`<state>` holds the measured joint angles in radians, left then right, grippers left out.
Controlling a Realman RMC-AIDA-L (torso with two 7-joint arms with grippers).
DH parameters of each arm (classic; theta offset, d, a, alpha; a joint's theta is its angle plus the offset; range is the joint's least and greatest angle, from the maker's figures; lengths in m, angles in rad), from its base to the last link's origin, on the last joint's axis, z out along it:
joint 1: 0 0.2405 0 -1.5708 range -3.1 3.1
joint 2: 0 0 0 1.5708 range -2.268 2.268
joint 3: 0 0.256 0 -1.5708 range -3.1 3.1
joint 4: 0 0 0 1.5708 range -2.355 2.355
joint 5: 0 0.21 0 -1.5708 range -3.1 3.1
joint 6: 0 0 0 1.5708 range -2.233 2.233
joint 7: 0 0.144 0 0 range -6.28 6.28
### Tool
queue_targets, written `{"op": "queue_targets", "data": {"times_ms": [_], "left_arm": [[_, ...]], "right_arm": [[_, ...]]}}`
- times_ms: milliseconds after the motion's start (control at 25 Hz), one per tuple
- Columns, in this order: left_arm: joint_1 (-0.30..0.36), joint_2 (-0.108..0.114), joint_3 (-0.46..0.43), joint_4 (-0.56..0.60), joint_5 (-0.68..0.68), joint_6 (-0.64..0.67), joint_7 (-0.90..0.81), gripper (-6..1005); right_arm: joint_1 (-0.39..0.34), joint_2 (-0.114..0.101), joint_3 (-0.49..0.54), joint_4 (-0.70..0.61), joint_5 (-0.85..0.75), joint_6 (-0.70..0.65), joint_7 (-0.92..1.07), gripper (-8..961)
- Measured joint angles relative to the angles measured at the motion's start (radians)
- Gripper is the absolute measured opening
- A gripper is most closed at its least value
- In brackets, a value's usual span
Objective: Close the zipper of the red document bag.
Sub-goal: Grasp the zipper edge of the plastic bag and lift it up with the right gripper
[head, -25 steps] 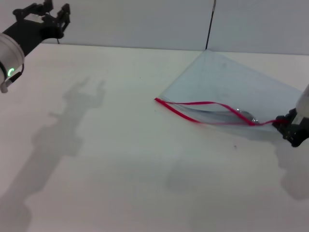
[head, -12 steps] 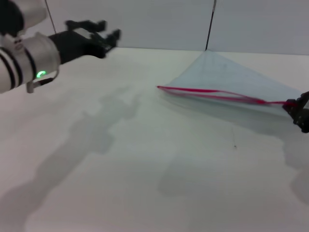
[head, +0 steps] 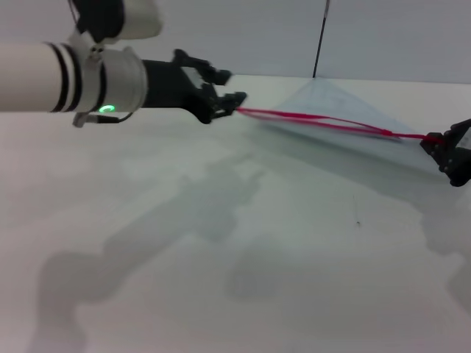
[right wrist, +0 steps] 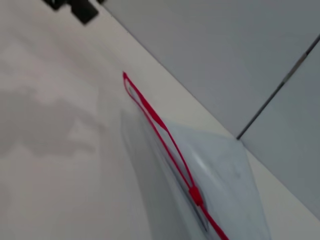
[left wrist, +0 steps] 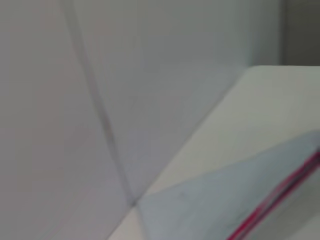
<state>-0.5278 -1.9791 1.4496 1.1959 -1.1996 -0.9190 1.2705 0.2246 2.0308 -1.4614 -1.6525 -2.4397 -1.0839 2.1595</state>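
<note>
Left pincer [head: 237, 104], fingers spread, reaches toward the zipper [head: 316, 121] end of the red document bag [head: 346, 110]; right pincer [head: 440, 144] pinches the opposite end above the white desk [head: 221, 257].

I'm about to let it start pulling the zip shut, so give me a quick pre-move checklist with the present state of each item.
1. Right tool holds the right end of the zipper: ok, shut on it.
2. Left tool at the zipper's left end: not ok, open fingers still short of it.
3. Left tool clamped on that end: not ok, no grip shown yet.
4. Zipper stretched straight between the two tools: ok.
5. Slider located: ok, near the right tool's end in the right wrist view.
6. Red document bag flat on the table: not ok, zipper edge lifted.
</note>
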Motion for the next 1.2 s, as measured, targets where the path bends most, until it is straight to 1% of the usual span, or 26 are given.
{"op": "queue_targets", "data": {"times_ms": [120, 240, 320, 480, 600, 960, 1200], "left_arm": [[-0.024, 0.007, -0.001, 0.029, 0.005, -0.055, -0.001, 428], [-0.031, 0.007, 0.000, 0.077, 0.026, -0.085, 0.002, 428], [-0.034, 0.000, 0.005, 0.110, 0.065, -0.088, 0.004, 428], [-0.036, -0.028, 0.011, 0.186, 0.136, -0.111, 0.009, 428], [-0.042, -0.040, 0.018, 0.233, 0.161, -0.137, 0.013, 428], [-0.078, -0.044, 0.111, 0.270, 0.170, -0.143, 0.020, 429], [-0.106, -0.047, 0.181, 0.278, 0.201, -0.140, 0.013, 429]], "right_arm": [[-0.017, -0.001, 0.000, -0.026, 0.028, -0.002, -0.003, 46], [-0.027, -0.002, 0.002, -0.050, 0.041, -0.018, -0.004, 45], [-0.032, -0.001, 0.006, -0.064, 0.043, -0.027, -0.005, 44], [-0.039, -0.001, 0.009, -0.087, 0.061, -0.047, -0.005, 42], [-0.045, -0.001, 0.010, -0.103, 0.067, -0.054, -0.005, 38], [-0.048, 0.000, 0.007, -0.135, 0.098, -0.089, -0.005, 28], [-0.048, 0.001, 0.001, -0.154, 0.102, -0.095, -0.005, 21]]}}
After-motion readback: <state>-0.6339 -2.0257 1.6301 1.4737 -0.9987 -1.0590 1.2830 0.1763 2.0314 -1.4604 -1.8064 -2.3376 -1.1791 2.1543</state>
